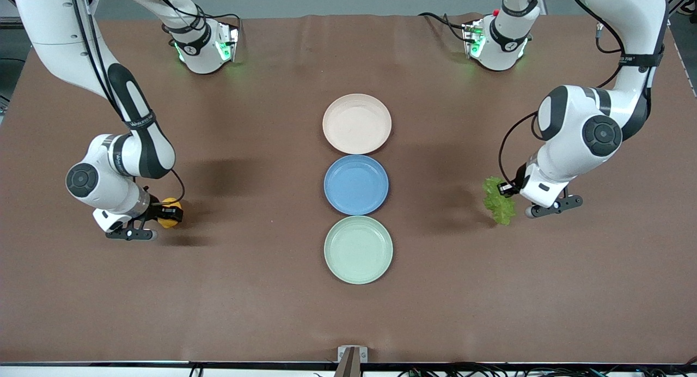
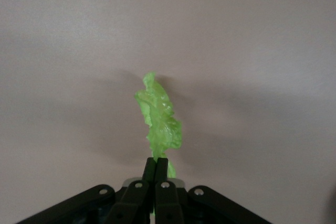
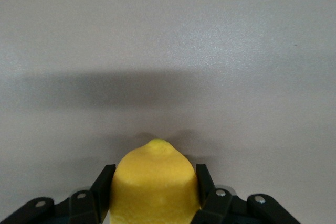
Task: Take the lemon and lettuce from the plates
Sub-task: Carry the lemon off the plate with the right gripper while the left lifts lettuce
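Observation:
My right gripper [image 1: 165, 212] is shut on the yellow lemon [image 1: 170, 212] over bare table toward the right arm's end; the lemon [image 3: 153, 184] fills the space between its black fingers [image 3: 103, 188]. My left gripper [image 1: 507, 189] is shut on the crinkled green lettuce [image 1: 498, 200] over bare table toward the left arm's end; the leaf [image 2: 159, 117] sticks out past the closed fingertips [image 2: 161, 164]. The beige-pink plate [image 1: 356, 123] and the mint green plate [image 1: 358, 249] stand bare in the middle of the table.
A blue plate [image 1: 356, 184] lies between the two task plates, the three forming a line down the table's middle. The brown table mat [image 1: 245, 290] spreads all round. Both arm bases stand at the table's top edge.

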